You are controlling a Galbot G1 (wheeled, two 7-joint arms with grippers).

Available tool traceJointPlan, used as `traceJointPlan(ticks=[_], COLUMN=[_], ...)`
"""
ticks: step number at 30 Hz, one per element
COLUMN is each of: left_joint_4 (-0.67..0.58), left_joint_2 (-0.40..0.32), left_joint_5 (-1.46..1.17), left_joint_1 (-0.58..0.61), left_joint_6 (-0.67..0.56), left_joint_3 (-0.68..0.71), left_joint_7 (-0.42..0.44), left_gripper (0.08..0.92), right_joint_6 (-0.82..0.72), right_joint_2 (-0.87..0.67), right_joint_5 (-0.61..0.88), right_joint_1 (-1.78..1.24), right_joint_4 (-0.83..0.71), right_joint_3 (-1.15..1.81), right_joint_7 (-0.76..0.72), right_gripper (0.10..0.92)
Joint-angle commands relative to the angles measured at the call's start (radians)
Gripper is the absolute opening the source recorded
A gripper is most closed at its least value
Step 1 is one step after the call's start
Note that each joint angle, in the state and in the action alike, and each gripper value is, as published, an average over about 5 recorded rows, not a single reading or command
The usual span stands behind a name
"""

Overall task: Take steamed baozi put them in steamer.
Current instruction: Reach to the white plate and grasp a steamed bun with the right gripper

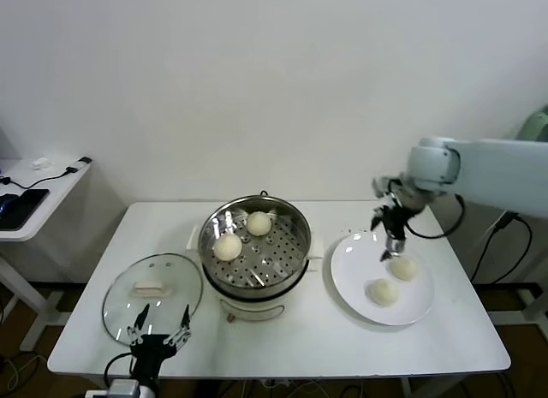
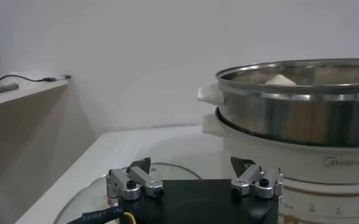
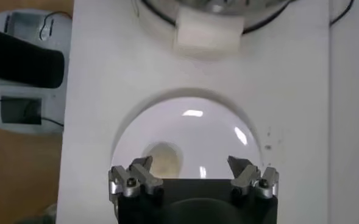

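**Both jaws wide, nothing held**

Jaws on both arms stand spread wide & empty. Right gripper (image 1: 394, 244) hangs over the far-left part of the flat round white plate (image 1: 351, 274), fingertips pointing down, just beside the nearer-to-wall baozi but not touching it. Right wrist view: a bun on the plate (image 3: 191, 131) between the splayed fingers.

2 small domed cream-white dough buns (image 1: 404, 267) (image 1: 383, 291) lie on the plate, close together, right of centre. 2 more buns (image 1: 228, 246) (image 1: 259, 222) sit on the perforated tray inside the round shiny stainless-steel steamer (image 1: 295, 222), mid-table, on its white base.

Left gripper (image 1: 159, 323) is parked above the table's front edge, over the near rim of the round glass lid (image 1: 128, 287), which lies flat left of the steamer. Left wrist view: steamer wall (image 2: 301, 115) close by, one bun top (image 2: 280, 80) peeking over the rim.
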Motion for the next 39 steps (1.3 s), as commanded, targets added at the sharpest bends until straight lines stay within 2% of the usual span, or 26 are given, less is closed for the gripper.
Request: traceJointPlan(ticks=[1, 15, 32, 35, 39], left_joint_4=[0.006, 0.019, 0.023, 0.022, 0.018], left_joint_2=[-0.004, 0.0, 0.002, 0.001, -0.001], left_joint_5=[0.004, 0.014, 0.022, 0.022, 0.023], left_joint_1=[0.012, 0.024, 0.027, 0.027, 0.03], left_joint_6=[-0.006, -0.016, -0.024, -0.024, -0.024], left_joint_3=[-0.002, -0.007, -0.007, -0.008, -0.008], left_joint_7=[-0.002, -0.003, -0.006, -0.007, -0.007], left_gripper=[0.823, 0.823, 0.823, 0.823, 0.823], right_joint_6=[-0.013, -0.039, -0.054, -0.053, -0.049], right_joint_2=[-0.128, -0.074, -0.009, -0.007, -0.018], right_joint_5=[-0.143, -0.21, -0.209, -0.209, -0.208], right_joint_1=[-0.276, -0.464, -0.531, -0.52, -0.483], right_joint_4=[-0.033, -0.135, -0.186, -0.182, -0.164], right_joint_3=[0.13, 0.281, 0.344, 0.337, 0.314], right_joint_7=[0.024, 0.07, 0.104, 0.094, 0.074], right_gripper=[0.823, 0.823, 0.823, 0.809, 0.741])
